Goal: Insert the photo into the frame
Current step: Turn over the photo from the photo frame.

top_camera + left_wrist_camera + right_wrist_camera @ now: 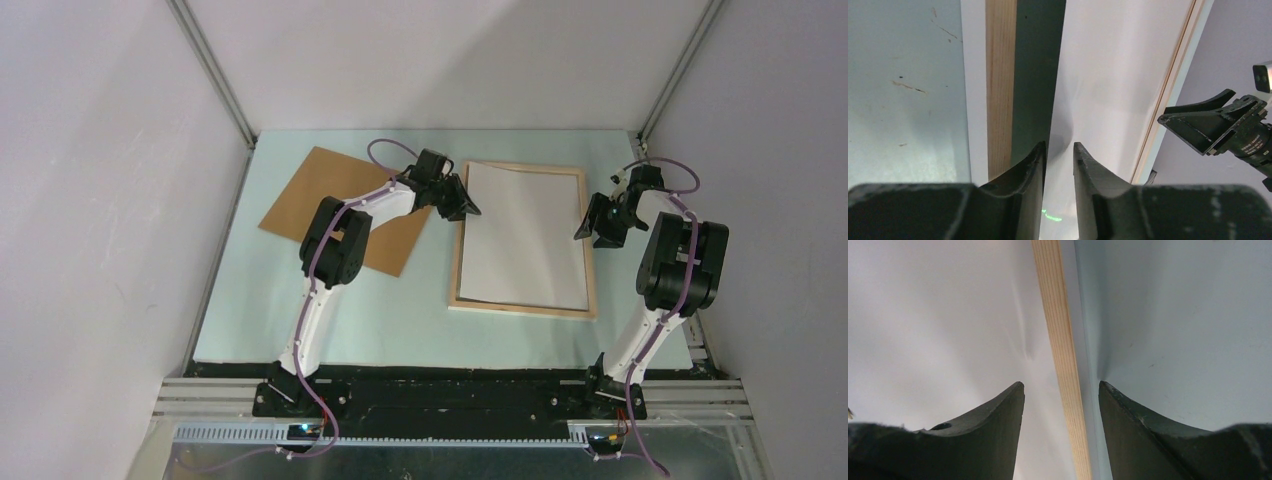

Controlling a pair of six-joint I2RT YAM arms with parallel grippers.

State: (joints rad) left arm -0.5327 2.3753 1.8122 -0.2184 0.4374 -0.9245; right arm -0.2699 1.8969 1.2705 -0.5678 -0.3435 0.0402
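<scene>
Frame (520, 308) back-up, right of desk (400, 320) centre, near the far edge; inside it, photo (525, 235), blank side up. Left jaws narrow, parted at photo's raised left edge. Right jaws wide, astride frame's right rail, gripping nothing. Brown backing board (330, 190) toward far-left corner.

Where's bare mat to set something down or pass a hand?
Biggest free patch: the mat near left, in front of the backing board. A smaller one lies between the near rail of the frame and the arm bases. Crowded: between board and frame, where the left gripper is opening at the photo's edge; the right gripper straddles the frame's right rail.
</scene>
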